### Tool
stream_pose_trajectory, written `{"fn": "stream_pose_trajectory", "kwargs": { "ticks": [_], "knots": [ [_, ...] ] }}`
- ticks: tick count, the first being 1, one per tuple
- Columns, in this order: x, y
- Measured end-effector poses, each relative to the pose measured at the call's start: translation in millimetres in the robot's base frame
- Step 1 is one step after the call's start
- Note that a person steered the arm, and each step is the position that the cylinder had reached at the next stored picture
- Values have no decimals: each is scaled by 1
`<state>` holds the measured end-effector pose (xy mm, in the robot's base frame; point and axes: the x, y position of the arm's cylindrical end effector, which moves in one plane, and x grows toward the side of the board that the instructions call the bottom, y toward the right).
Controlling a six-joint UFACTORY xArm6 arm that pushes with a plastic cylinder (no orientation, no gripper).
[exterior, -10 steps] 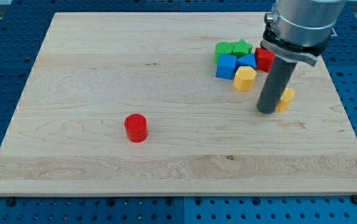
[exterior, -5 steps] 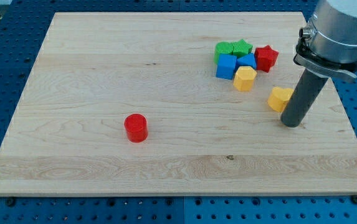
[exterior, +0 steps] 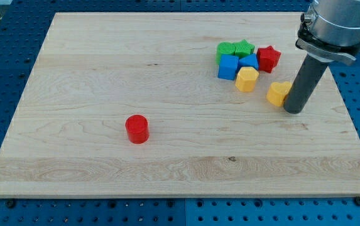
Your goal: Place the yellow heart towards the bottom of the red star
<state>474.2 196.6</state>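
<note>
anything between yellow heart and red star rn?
Nothing. In the camera view, bare board separates the yellow heart from the red star above it. My tip sits against the heart's right side; the yellow hexagon lies off to the left.

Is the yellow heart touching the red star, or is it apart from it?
Apart. Bare wood shows between the yellow heart and the red star; my tip stands against the heart's right side.

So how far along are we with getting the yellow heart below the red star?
Nearly there. The yellow heart already lies below the red star, slightly toward the view's right, with a gap between them. In hand: my tip sits against the heart's right side. Left: perhaps a small nudge toward the view's left to line it up under the star.
</note>
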Motion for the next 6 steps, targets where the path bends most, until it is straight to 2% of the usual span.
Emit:
{"fn": "stream_pose_trajectory", "kwargs": {
  "ticks": [3, 4, 5, 6],
  "knots": [
    [-4, 2],
    [-1, -23],
    [-36, -21],
    [-49, -21]
  ]
}}
